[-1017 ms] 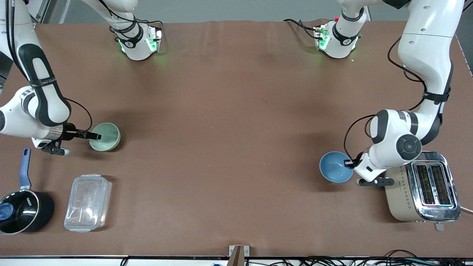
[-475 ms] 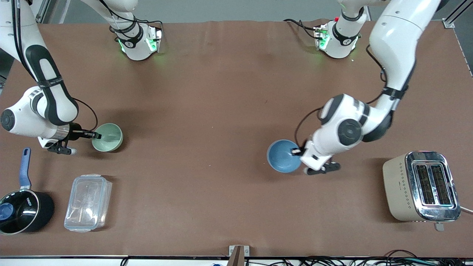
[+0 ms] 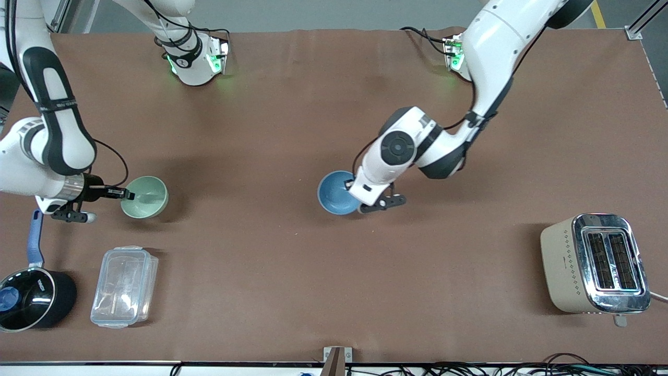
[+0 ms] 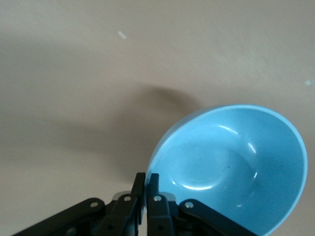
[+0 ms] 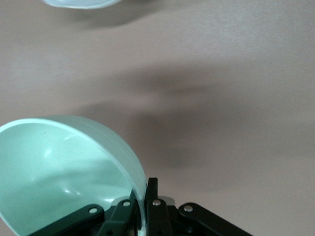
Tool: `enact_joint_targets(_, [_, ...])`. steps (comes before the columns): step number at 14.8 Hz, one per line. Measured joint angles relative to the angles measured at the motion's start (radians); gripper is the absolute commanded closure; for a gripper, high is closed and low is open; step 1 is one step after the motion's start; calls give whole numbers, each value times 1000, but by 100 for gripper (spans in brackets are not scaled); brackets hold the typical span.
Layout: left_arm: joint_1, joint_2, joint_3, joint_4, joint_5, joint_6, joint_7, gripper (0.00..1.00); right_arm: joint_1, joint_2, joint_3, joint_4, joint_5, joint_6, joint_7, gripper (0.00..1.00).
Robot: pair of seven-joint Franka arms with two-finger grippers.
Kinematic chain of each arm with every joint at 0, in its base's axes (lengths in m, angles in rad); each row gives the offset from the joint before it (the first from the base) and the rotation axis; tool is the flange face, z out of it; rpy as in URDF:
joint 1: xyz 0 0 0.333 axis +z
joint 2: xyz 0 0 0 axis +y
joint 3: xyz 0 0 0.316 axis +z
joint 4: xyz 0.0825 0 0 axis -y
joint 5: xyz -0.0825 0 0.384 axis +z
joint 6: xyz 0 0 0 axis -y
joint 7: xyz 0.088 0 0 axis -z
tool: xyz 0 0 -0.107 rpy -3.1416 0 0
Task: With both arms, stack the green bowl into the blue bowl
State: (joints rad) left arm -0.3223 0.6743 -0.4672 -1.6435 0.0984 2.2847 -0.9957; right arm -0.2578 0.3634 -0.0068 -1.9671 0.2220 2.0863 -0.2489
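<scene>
The blue bowl [image 3: 335, 192] hangs over the middle of the table [image 3: 292, 261], pinched at its rim by the left gripper [image 3: 348, 184], while the green bowl [image 3: 144, 197] is held at its rim by the right gripper [image 3: 128, 195] over the right arm's end. Nearer the front camera at that end sit the plastic container [image 3: 124, 286] and, beside it at the table's edge, the saucepan [image 3: 32, 297]. The toaster [image 3: 595, 263] stands at the left arm's end, well apart from both bowls
</scene>
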Motion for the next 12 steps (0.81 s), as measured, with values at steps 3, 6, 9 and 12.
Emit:
enact_joint_targets(3, [-52,49,3,2,0,101,-42,98,42,-31,3,97,3,-171,105,99])
enact_joint_targets(6, [-71,85,8,6,11,166,-47,64,152,-87,10,121,11,-249,242,99])
enact_joint_targets(9, [-69,100,13,16,25,184,-47,0,287,-130,14,121,15,-290,406,99])
enact_joint_targets(12, [-61,90,35,53,48,161,-47,0,450,-136,17,119,19,-282,542,99])
